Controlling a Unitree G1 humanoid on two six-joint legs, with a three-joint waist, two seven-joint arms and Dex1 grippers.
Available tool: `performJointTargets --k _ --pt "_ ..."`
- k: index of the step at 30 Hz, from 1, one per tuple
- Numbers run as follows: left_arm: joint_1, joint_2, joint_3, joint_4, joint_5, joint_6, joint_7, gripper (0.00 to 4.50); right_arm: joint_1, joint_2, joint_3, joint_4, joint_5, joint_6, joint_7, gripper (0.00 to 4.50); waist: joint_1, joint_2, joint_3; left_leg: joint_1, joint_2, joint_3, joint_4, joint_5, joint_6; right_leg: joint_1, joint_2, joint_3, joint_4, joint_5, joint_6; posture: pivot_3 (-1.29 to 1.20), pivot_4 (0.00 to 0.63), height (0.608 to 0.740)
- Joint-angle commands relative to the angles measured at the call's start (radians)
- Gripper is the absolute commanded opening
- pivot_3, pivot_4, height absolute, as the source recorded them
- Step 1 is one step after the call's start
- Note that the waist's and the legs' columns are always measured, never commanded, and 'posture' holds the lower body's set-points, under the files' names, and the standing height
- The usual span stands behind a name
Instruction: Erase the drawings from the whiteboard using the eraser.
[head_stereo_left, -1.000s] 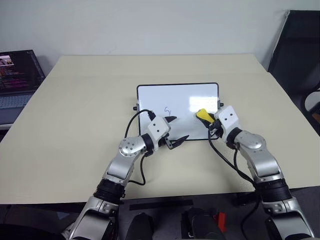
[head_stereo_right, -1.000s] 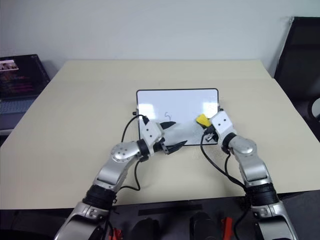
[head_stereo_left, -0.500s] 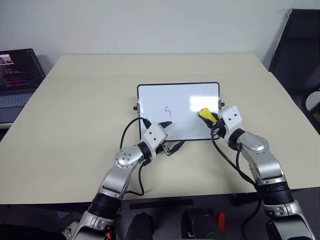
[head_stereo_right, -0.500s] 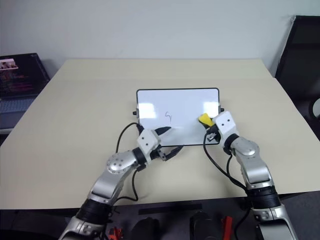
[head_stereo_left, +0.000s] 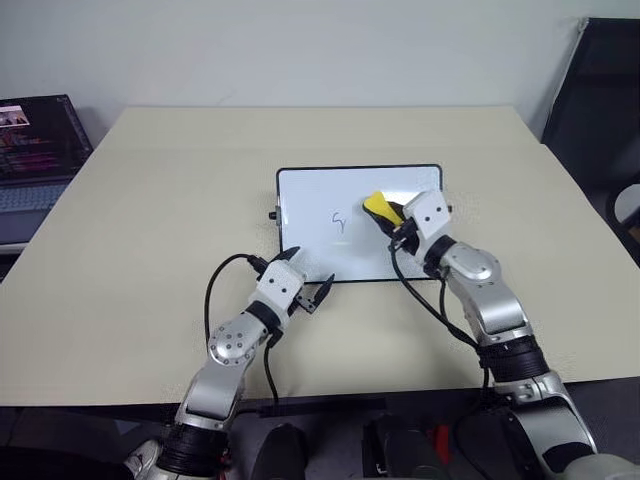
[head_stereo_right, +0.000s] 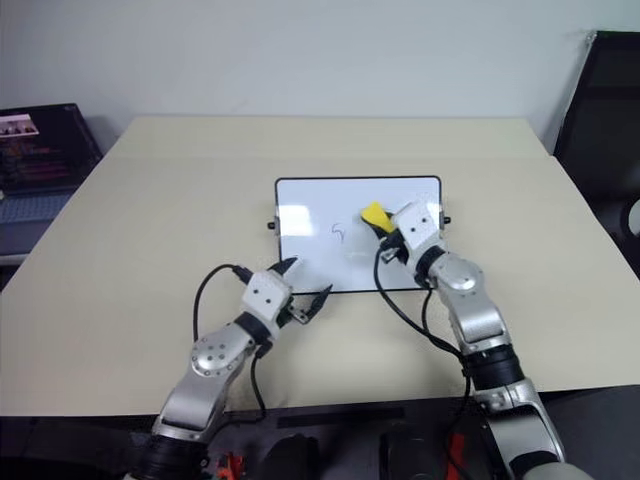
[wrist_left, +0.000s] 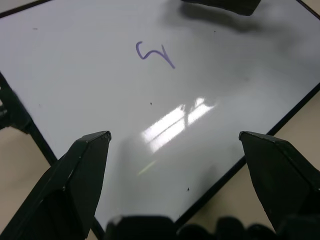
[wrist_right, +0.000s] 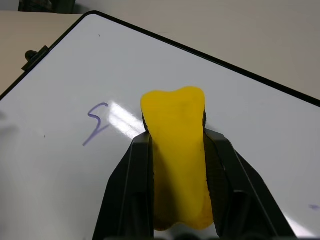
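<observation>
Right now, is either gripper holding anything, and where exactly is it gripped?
The right gripper holds the eraser, its fingers clamped on the two long sides of the yellow block. The left gripper is open and holds nothing.

Whiteboard (head_stereo_left: 340, 250) propped up on beige table (head_stereo_left: 150, 220)

Plain pale wall (head_stereo_left: 300, 50) at 12 o'clock, evenly lit. Broad beige table (head_stereo_left: 150, 220) across the middle, matte and bare toward its far edge. Open dark laptop (head_stereo_left: 35, 150) at 9 o'clock, screen glowing. Black chair (head_stereo_left: 600, 110) at 2 o'clock.
</observation>
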Motion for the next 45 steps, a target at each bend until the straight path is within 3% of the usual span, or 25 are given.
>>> performJointTargets --k 1,11,22,37,45 --pt "0.013 -0.008 0.013 -0.049 -0.020 -0.036 0.006 4.50 -0.061 0.030 0.001 0.028 -0.005 -0.049 -0.007 1.04 0.000 0.000 0.000 0.000 0.000 0.000 0.000 0.000 0.000 0.000 0.000 0.000 0.000 0.000 0.000 0.00 0.150 0.740" --pt "-0.006 0.005 0.032 -0.042 -0.028 -0.033 0.001 4.50 -0.101 0.088 0.069 0.186 -0.112 -0.087 -0.067 1.04 -0.001 0.000 0.000 0.000 0.000 0.000 0.000 0.000 0.000 0.000 0.000 0.000 0.000 0.000 0.000 0.00 0.150 0.740" --pt "-0.013 0.008 0.033 -0.050 -0.032 -0.015 -0.004 4.50 0.038 0.077 0.167 0.043 -0.111 0.007 0.071 1.04 -0.003 0.000 0.000 0.002 0.000 0.000 0.000 0.000 0.000 0.000 0.000 0.000 0.002 0.000 0.000 0.00 0.150 0.740" --pt "0.024 0.022 0.047 -0.072 -0.042 -0.003 -0.013 4.50 -0.195 0.120 0.046 0.302 -0.137 -0.181 -0.127 1.04 -0.003 0.000 0.000 0.001 0.000 0.001 0.001 0.000 0.000 -0.001 0.000 0.000 0.002 0.000 0.000 0.00 0.150 0.740" --pt "0.022 0.011 0.040 -0.072 -0.037 0.002 -0.011 4.50 -0.111 0.139 0.122 0.222 -0.111 -0.168 -0.006 1.04 -0.003 0.000 0.000 0.001 0.001 0.001 0.000 0.000 0.000 -0.001 0.000 0.001 0.001 0.000 0.000 0.00 0.150 0.740"
